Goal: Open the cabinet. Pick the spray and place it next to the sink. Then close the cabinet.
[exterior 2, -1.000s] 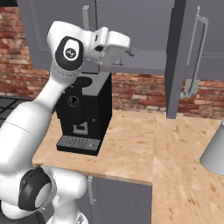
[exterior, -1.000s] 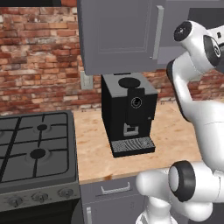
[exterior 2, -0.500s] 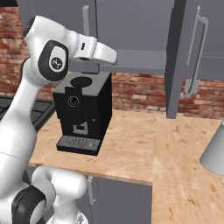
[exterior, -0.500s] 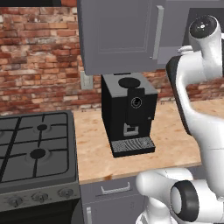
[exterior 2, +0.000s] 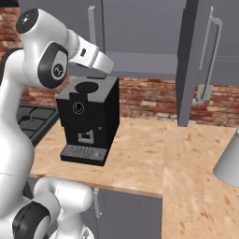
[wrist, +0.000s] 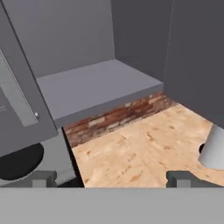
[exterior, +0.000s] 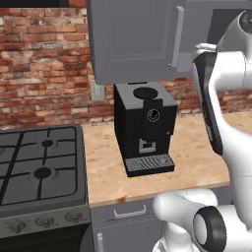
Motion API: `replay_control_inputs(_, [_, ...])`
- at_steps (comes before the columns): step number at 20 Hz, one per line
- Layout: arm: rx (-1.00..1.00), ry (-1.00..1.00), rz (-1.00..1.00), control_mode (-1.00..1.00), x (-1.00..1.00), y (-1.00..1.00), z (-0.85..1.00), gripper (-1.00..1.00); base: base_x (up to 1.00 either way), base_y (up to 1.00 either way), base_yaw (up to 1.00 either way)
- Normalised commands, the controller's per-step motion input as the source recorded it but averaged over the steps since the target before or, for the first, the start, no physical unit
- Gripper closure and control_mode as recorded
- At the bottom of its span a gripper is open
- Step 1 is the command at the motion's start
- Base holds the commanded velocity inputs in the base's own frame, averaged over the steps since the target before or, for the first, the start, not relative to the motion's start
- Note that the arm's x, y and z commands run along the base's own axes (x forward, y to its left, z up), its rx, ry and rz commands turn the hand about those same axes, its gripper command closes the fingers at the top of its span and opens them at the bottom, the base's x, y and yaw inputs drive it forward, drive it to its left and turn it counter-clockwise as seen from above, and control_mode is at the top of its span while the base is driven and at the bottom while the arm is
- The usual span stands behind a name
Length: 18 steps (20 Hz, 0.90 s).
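The cabinet [exterior 2: 140, 35] hangs on the brick wall above the wooden surface [exterior 2: 154, 154]. Its right door [exterior 2: 189, 60] stands swung out edge-on, with its silver bar handle [exterior 2: 207, 56] on the far side; the left door [exterior: 133, 39] is shut. Below the cabinet's left half sits the black coffee machine [exterior: 145, 128], and further left of it the gas hob [exterior: 39, 162]. A pale grey object [exterior 2: 228, 161], possibly part of the sink area, lies on the surface to the right of the cabinet.

In the hand view the cabinet's lower floor [wrist: 96, 87] lies bare in the part that is visible; the spray cannot be found there, so it may stand on the inner shelf above or out of frame.

The end effector [wrist: 111, 177] is level with the cabinet's opening, its fingertips [wrist: 43, 177] spread wide with nothing between them.

Judging by this, the opening step looks only half done, as the left door is still shut. The next move likely calls for bringing the hand to the left door's handle, then opening that door.
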Motion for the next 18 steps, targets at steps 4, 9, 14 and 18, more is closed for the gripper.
replay_control_inputs(4, [0.07, 0.00, 0.44, -1.00, -0.24, 0.51, 0.00, -1.00, 0.00, 0.00, 0.00])
replay_control_inputs(9, [0.04, -0.03, 0.43, -1.00, -0.06, 0.34, 0.00, -1.00, 0.00, 0.00, 0.00])
replay_control_inputs(14, [0.02, -0.07, 0.23, -1.00, 0.36, 0.10, 0.06, -1.00, 0.00, 0.00, 0.00])
replay_control_inputs(18, [-0.04, -0.01, 0.00, -1.00, 0.38, 0.22, 0.19, -1.00, 0.00, 0.00, 0.00])
